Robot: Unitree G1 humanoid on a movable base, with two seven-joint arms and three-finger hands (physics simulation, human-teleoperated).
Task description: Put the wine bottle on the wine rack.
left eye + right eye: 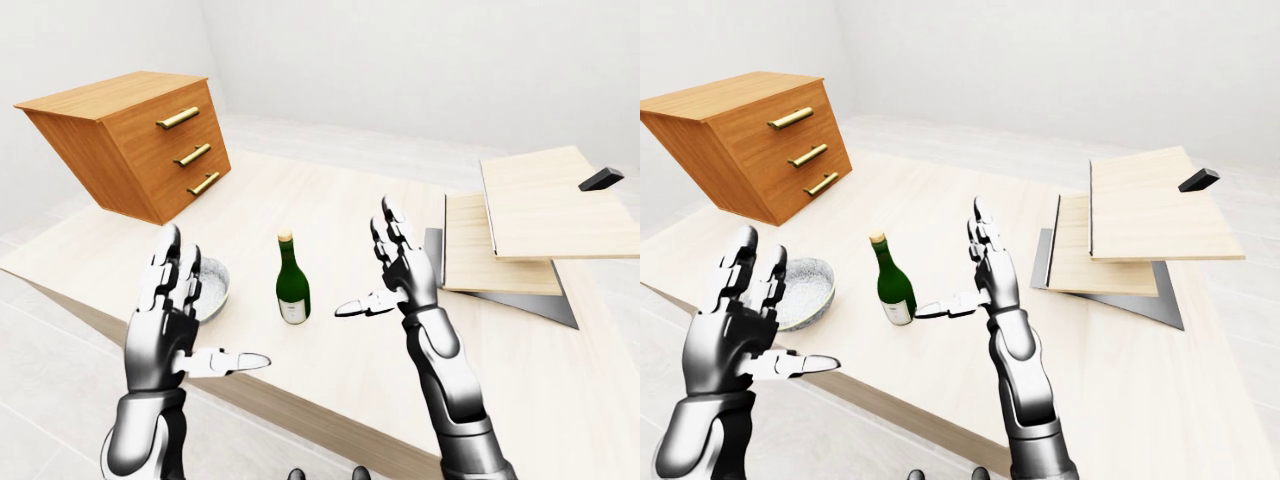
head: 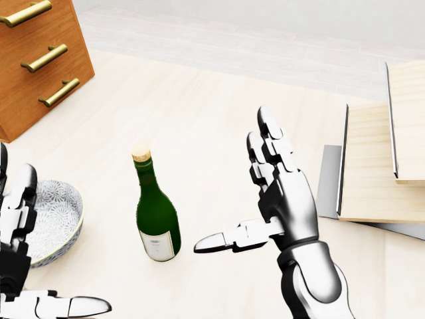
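Observation:
A green wine bottle (image 2: 156, 219) with a cork and a white label stands upright on the pale wooden table (image 2: 212, 119). The wine rack (image 1: 520, 230), stepped light-wood boards on a grey base, sits at the right of the table. My right hand (image 2: 236, 189) is open just right of the bottle, palm facing it. Its thumb (image 2: 219, 240) points at the bottle's lower body across a small gap. My left hand (image 1: 215, 300) is open at the lower left, fingers up, well apart from the bottle.
A grey patterned bowl (image 2: 56, 219) lies left of the bottle, near my left hand. A wooden drawer cabinet (image 1: 150, 140) with brass handles stands at the table's upper left. A small black block (image 1: 600, 178) rests on the rack's top board.

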